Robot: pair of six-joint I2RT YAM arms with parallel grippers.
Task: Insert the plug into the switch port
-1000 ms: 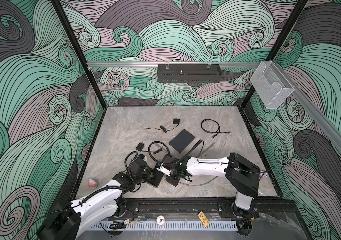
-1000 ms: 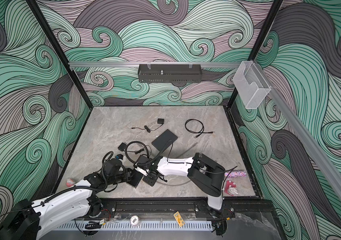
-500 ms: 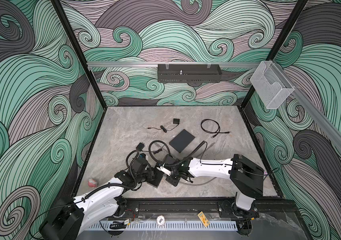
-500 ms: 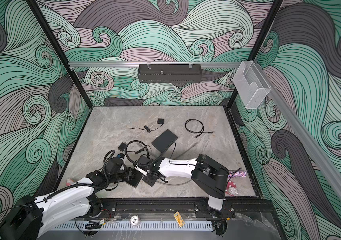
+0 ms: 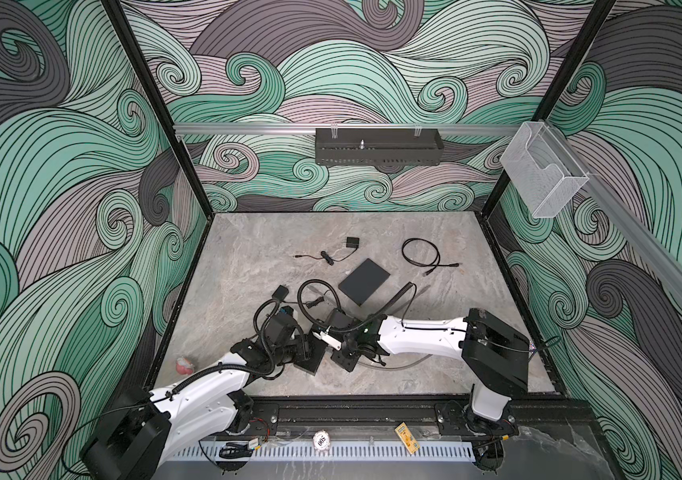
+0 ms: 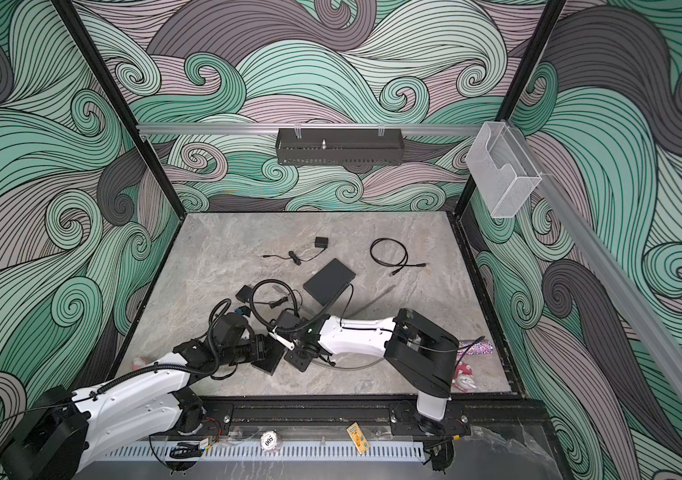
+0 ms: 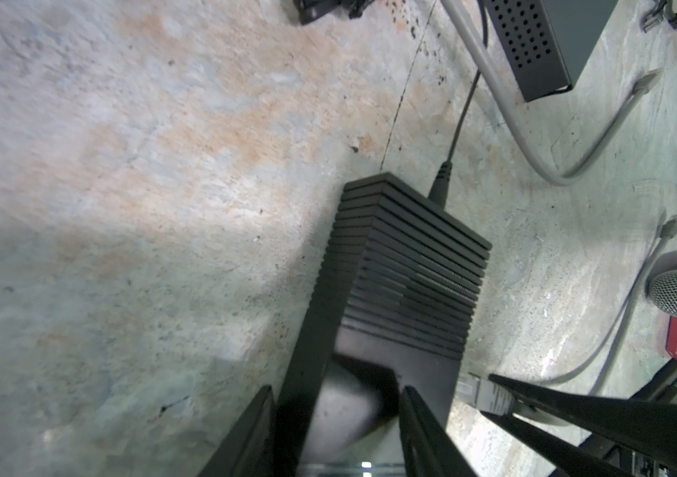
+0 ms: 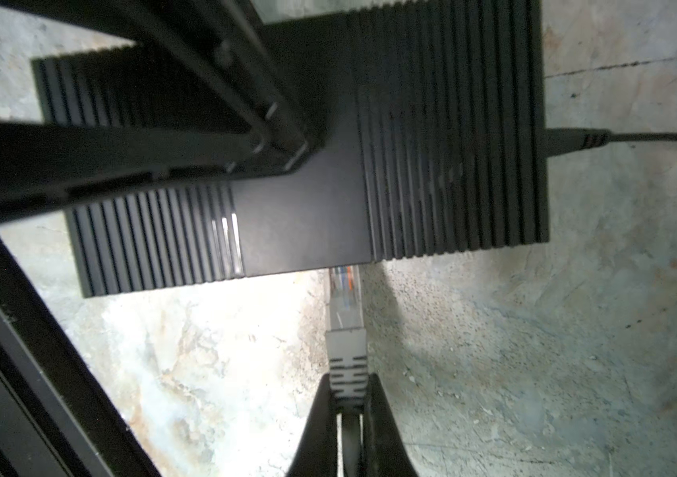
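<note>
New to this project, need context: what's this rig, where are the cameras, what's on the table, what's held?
Two white robot arms work over a stone-look table in a patterned booth. Two pictures come from a stereo camera overhead, two from cameras on the wrists. The left hand clamps a ribbed black switch. The right hand grips a grey network plug, its clear tip at the switch's edge; whether it is seated is unclear. Also lying there: a flat black box and a coiled black cable.

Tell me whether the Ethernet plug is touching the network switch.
Touching: in the right wrist view the Ethernet plug tip disappears under the network switch edge, no gap.
</note>
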